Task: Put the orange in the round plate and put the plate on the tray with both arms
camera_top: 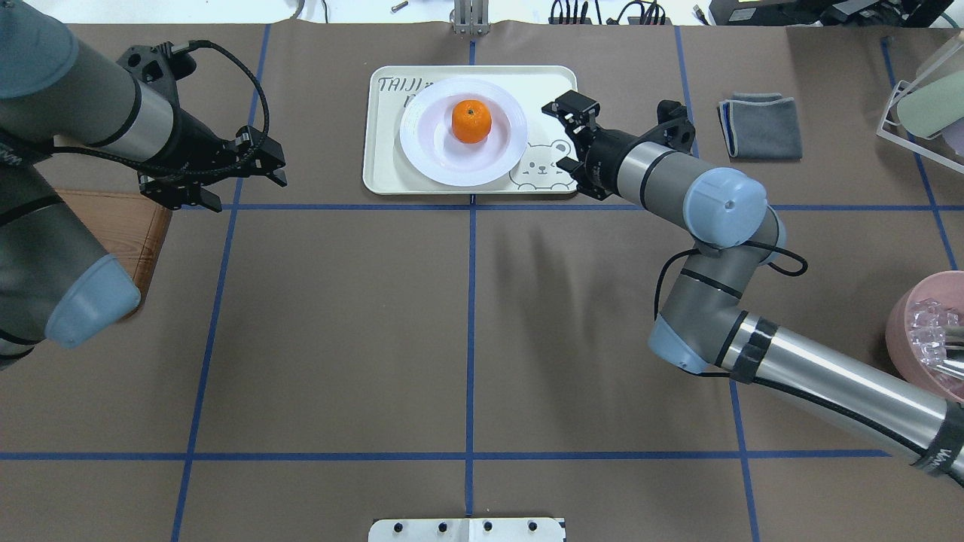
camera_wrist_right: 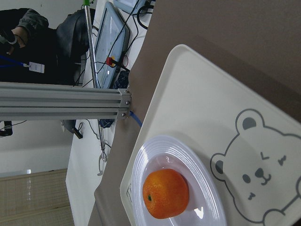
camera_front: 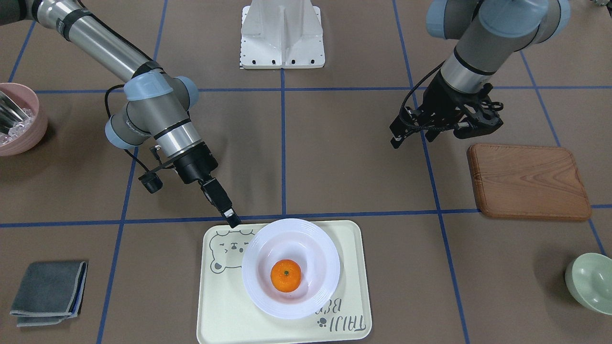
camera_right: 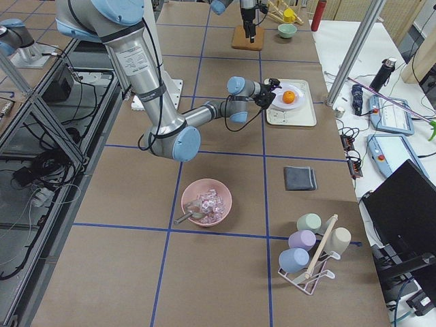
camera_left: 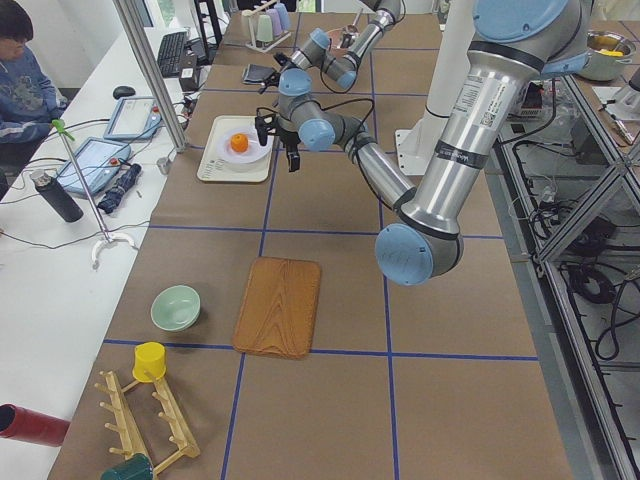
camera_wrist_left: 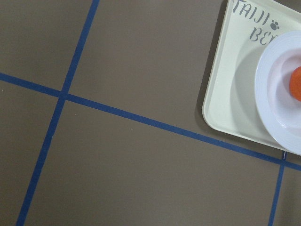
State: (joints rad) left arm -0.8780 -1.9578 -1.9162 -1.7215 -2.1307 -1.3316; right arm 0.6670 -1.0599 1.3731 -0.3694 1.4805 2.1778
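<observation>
The orange (camera_front: 286, 275) lies in the middle of the white round plate (camera_front: 311, 248). That plate stands on the cream bear tray (camera_front: 217, 306) at the table's far side from the robot. My right gripper (camera_top: 562, 134) hovers open at the tray's bear-face corner, just clear of the plate's rim, with nothing between its fingers. My left gripper (camera_top: 279, 169) is open and empty above bare table, well off to the tray's other side. The right wrist view looks down on the orange (camera_wrist_right: 165, 193) in the plate (camera_wrist_right: 207, 183).
A brown wooden board (camera_front: 528, 181) lies under the left arm's side and a pale green bowl (camera_front: 590, 282) sits beyond it. A pink bowl (camera_front: 16, 119) and a folded grey cloth (camera_front: 48, 291) are on the right arm's side. A cup rack (camera_right: 313, 252) stands near that table end.
</observation>
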